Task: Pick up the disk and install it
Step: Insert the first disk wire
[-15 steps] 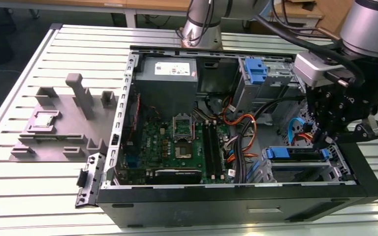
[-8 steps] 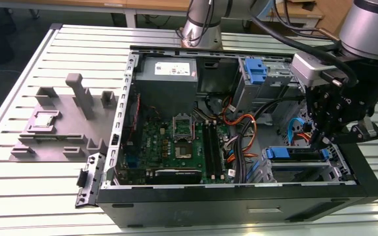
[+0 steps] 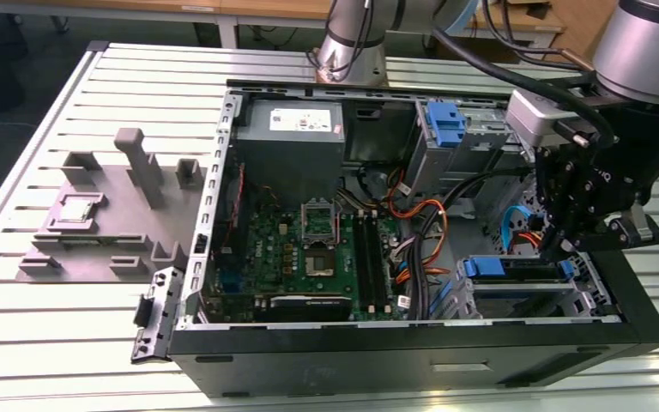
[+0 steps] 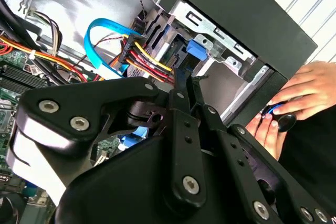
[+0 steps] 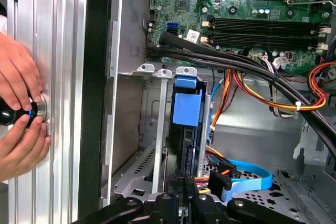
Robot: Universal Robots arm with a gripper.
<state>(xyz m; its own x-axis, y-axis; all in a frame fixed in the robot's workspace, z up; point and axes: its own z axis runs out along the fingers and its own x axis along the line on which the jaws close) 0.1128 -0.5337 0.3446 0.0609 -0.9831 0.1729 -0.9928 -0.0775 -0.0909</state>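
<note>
Both fingers of the hand (image 5: 181, 195) are pressed together at the disk's (image 5: 185, 129) edge, lower centre, in its bay.

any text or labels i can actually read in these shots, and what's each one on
None can be read.
White sticker on the grey power supply box: print too small to read.
Small white label on the motherboard, first wrist view: blurred.
White marking on the gripper, exterior view: illegible.
</note>
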